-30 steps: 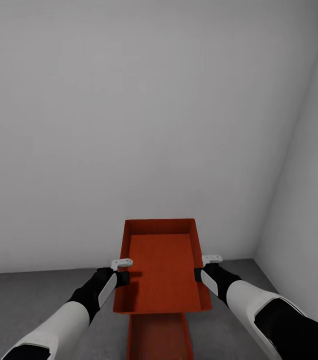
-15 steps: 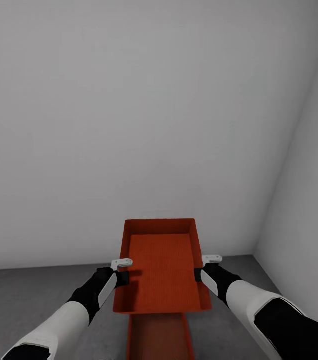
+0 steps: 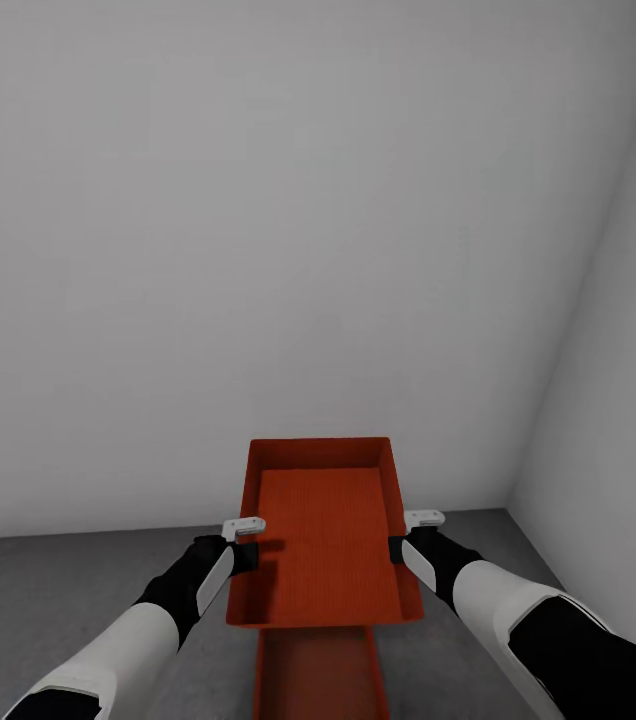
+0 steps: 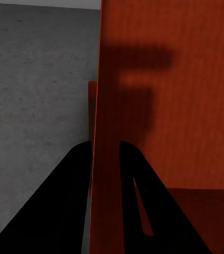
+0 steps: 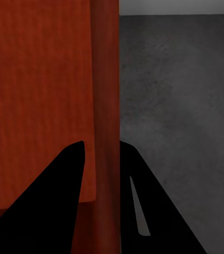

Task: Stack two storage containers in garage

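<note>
I hold one red-orange storage container level in front of me, above the dark grey concrete floor of the garage. My left gripper is shut on its left wall, one black finger on each side of it. My right gripper is shut on the right wall in the same way. The second storage container lies on the floor directly beneath, partly covered by the held one; its rim peeks out under the held bin in the left wrist view.
A plain pale grey wall stands close ahead and a side wall closes the corner on the right. Bare concrete spreads to the left of the bins and in a narrower strip to their right.
</note>
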Controlling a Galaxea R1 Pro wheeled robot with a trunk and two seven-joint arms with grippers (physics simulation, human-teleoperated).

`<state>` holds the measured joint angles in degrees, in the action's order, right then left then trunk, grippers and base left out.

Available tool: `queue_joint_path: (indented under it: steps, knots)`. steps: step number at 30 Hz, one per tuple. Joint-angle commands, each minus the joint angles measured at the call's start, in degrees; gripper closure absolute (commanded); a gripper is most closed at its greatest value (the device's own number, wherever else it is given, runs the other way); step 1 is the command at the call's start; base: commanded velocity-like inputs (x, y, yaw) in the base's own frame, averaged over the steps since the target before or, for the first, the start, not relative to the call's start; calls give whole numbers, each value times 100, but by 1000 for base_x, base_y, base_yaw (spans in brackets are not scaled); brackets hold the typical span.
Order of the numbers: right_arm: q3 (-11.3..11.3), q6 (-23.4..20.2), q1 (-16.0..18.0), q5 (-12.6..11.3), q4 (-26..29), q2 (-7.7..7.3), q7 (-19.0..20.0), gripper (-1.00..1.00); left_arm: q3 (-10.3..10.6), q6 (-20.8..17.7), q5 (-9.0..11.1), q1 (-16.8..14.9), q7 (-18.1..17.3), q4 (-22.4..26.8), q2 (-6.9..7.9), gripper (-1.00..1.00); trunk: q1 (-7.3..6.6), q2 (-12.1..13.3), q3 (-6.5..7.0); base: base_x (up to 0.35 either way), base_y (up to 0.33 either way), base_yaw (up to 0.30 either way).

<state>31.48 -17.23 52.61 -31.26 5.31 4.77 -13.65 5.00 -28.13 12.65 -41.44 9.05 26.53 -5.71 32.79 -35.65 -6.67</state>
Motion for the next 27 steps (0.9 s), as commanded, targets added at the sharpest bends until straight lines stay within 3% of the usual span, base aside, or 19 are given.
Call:
queue_joint_path:
  steps: [1, 17, 27]
  knots:
    - [8, -35, 3, -30, 14, -3, -50, 100, -10, -43, -87, -5, 80, 13, 9, 100, 2, -9, -10, 0, 0, 0]
    - [16, -35, 3, -30, 13, -3, -58, 100, -14, -43, -87, -5, 80, 10, 9, 100, 2, -9, -12, 0, 0, 0]
    - [16, -35, 3, -30, 14, -7, -59, 100, -15, -43, -87, -5, 80, 10, 9, 100, 2, -9, -96, 0, 0, 0]
